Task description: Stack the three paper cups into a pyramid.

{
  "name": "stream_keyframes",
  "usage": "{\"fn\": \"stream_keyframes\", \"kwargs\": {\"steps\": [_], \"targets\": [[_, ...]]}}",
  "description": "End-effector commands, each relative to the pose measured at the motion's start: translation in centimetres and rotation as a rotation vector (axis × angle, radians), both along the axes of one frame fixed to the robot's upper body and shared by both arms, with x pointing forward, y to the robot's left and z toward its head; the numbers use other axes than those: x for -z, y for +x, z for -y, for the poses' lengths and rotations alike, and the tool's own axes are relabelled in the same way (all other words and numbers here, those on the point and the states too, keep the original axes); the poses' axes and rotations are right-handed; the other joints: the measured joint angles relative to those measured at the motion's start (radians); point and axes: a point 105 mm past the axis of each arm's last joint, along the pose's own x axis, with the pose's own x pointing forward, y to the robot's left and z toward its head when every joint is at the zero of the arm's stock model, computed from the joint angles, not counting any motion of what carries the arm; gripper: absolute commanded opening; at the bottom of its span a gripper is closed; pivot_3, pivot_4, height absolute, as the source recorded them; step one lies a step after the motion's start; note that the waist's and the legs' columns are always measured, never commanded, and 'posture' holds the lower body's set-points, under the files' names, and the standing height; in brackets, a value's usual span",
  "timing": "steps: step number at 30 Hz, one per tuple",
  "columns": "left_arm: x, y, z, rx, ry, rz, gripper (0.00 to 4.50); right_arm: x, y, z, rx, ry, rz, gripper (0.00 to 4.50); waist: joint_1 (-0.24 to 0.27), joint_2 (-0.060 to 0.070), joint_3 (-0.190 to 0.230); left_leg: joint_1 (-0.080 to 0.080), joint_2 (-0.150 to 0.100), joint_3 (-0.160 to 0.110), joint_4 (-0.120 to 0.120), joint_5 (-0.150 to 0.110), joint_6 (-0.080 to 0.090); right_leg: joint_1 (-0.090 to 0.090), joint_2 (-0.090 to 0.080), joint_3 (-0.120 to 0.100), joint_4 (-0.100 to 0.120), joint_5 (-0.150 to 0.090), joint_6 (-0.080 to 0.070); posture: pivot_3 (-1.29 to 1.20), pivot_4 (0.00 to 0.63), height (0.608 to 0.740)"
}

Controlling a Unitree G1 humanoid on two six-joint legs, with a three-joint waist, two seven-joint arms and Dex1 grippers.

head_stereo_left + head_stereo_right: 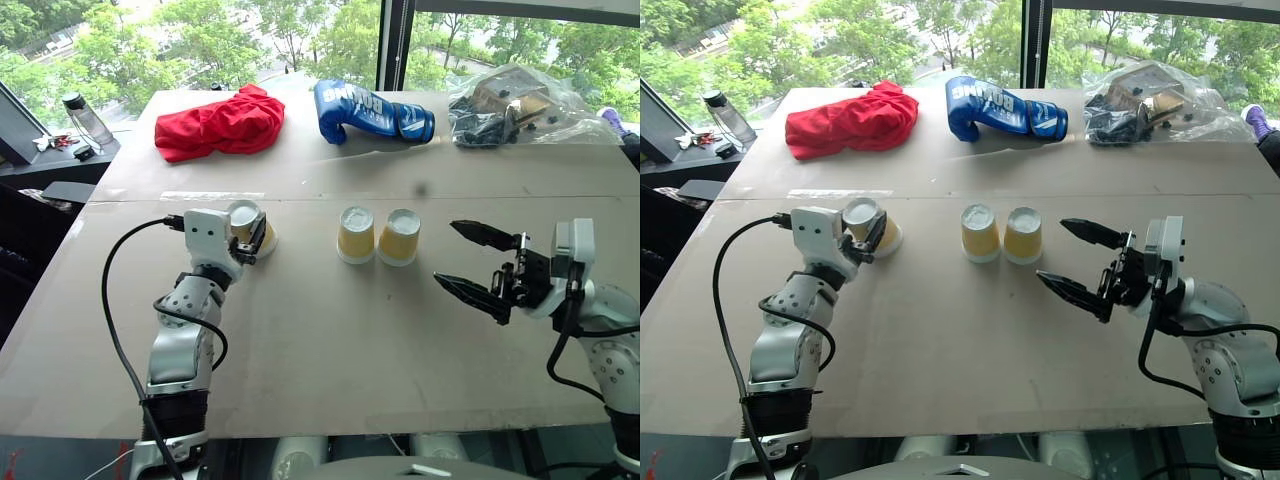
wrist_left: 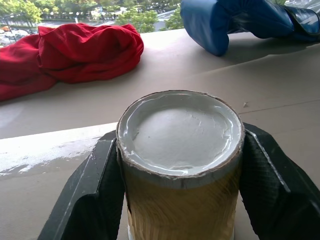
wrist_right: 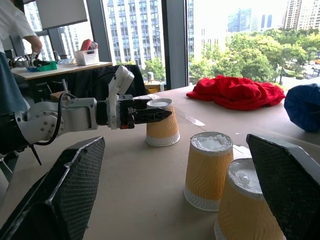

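Left hand [image 1: 255, 240] clamps one upturned cup [image 1: 251, 229]; right hand [image 1: 468, 262] gapes wide, the cup pair [image 1: 378, 236] just beyond its fingertips.

Daylight is admitted through large windows [image 1: 300, 40] across the top of the frame, green trees seen beyond. A dark window post [image 1: 395, 45] is placed upper right of centre. The tan table [image 1: 330, 350] is spread across the frame.
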Motion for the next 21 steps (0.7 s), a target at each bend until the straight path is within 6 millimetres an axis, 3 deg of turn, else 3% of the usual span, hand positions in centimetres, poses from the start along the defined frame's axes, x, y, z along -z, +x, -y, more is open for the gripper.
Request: {"fn": "stream_keyframes", "kwargs": {"steps": [1,4,9,14,17,21], "targets": [[-4.7,0.2,0.8,0.100,0.057,0.144,2.46,-1.3,-0.5,-0.3,-0.022,-0.003,0.046,4.50,0.001,-0.002,0.001,0.000,0.000,0.000,0.000,0.000,0.000,0.000,0.000,0.000,0.000,0.000,0.000,0.00,0.150,0.740],[-7.1,0.1,3.3,0.305,0.013,0.158,2.46,-1.2,-0.1,0.4,0.003,-0.007,0.044,4.50,0.007,-0.003,0.002,0.000,0.000,-0.001,0.000,0.000,0.000,0.000,0.000,-0.001,0.000,0.000,0.000,0.00,0.150,0.740],[-9.7,0.2,8.3,0.645,0.079,0.093,2.46,-0.1,0.9,2.3,0.058,-0.034,0.019,4.50,0.008,-0.003,0.002,-0.001,-0.002,0.000,0.001,0.000,0.000,0.000,-0.001,-0.001,0.000,0.000,0.000,0.00,0.150,0.740],[-12.1,0.6,12.2,0.819,0.113,0.095,2.46,0.8,1.0,3.0,0.069,-0.086,0.022,4.50,0.010,-0.004,0.003,-0.001,-0.004,-0.001,0.002,0.001,-0.001,0.000,0.002,0.000,0.000,0.000,0.000,0.00,0.150,0.740],[-12.4,0.5,14.2,0.903,0.139,0.089,2.46,0.5,0.9,2.9,0.083,-0.082,0.039,4.50,0.003,-0.004,0.003,-0.001,-0.003,-0.001,0.002,0.002,-0.003,0.000,0.004,0.000,0.000,0.000,0.001,0.00,0.150,0.740],[-11.4,0.6,16.2,0.975,0.175,0.063,2.46,1.1,0.4,2.7,0.122,-0.100,0.043,4.50,-0.001,-0.004,0.003,-0.001,-0.003,-0.001,0.002,0.003,-0.004,0.000,0.004,0.001,0.000,-0.001,0.001,0.00,0.150,0.740]]}}
